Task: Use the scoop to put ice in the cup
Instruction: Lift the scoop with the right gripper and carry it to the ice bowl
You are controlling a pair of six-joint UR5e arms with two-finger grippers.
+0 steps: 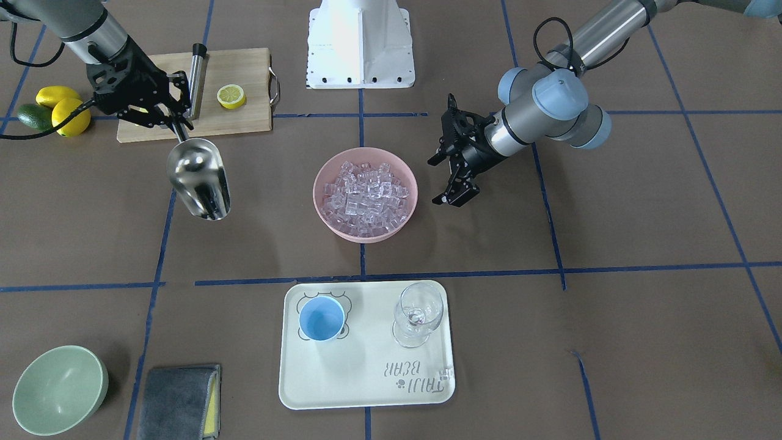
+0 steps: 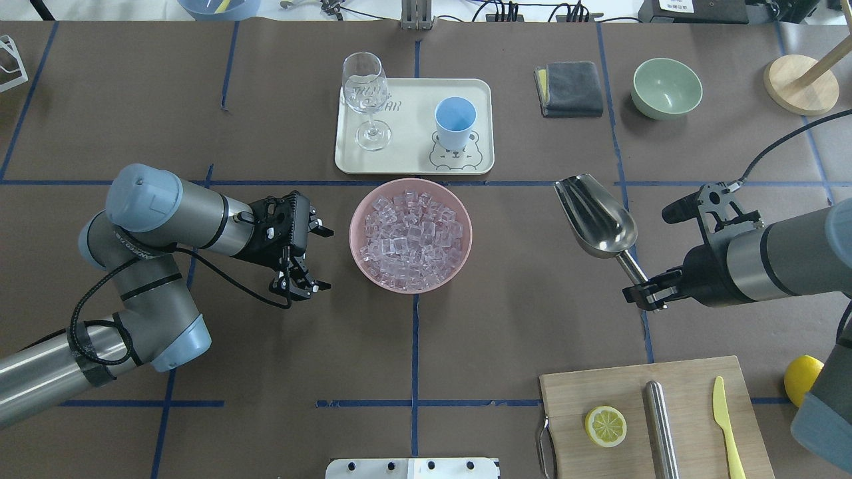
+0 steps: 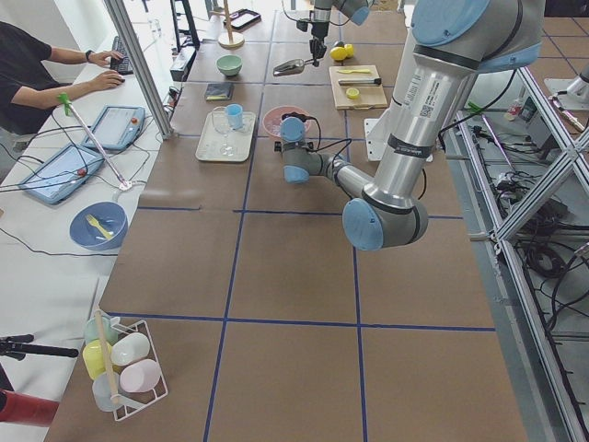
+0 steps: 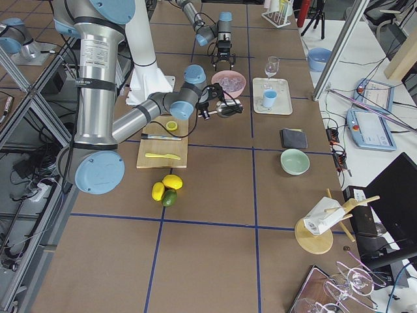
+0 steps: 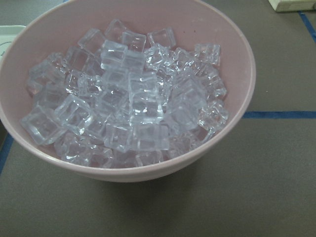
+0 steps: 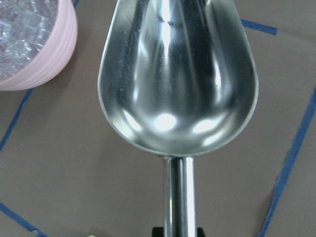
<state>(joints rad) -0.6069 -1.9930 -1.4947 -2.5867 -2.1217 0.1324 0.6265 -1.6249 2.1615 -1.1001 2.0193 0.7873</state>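
The ice is a heap of clear cubes filling a pink bowl at the table's middle, and it also fills the left wrist view as ice. The light-blue cup stands empty and upright on a cream tray beyond the bowl. My right gripper is shut on the handle of the steel scoop. The scoop's trough is empty and hangs above the table to the right of the bowl. My left gripper is open and empty, just left of the bowl.
A wine glass shares the tray with the cup. A grey cloth and a green bowl lie to the tray's right. Near the robot on the right, a wooden board carries a lemon half, a steel rod and a yellow knife.
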